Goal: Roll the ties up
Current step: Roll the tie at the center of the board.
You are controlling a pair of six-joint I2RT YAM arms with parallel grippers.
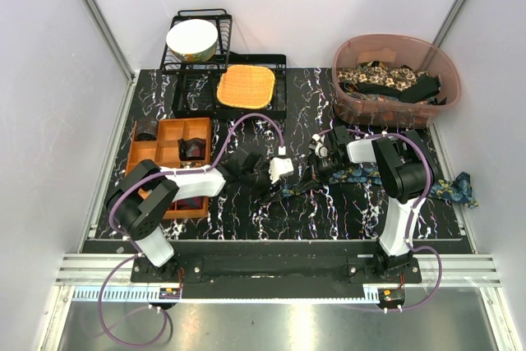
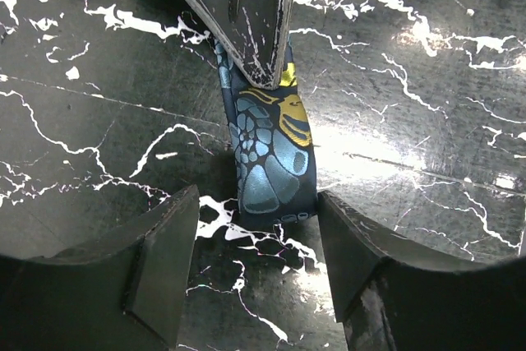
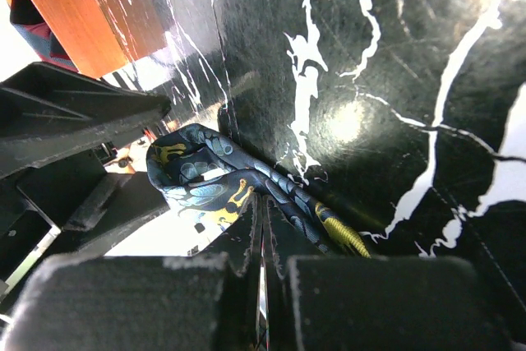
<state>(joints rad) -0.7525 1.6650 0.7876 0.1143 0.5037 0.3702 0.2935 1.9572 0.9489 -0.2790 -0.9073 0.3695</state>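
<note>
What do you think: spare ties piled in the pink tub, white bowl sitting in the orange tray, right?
No: the white bowl sits in the black wire rack, not the orange tray, per the top external view. The spare ties are piled in the pink tub.

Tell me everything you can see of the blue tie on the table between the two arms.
The tie is a long, narrow strip of smooth dark blue fabric printed with teal and yellow shapes. It lies across the black marbled table, and one end reaches right, past the right arm. The other end is folded into a small loop near the middle, pinched by the shut right gripper and lying between the fingers of the open left gripper.
</note>
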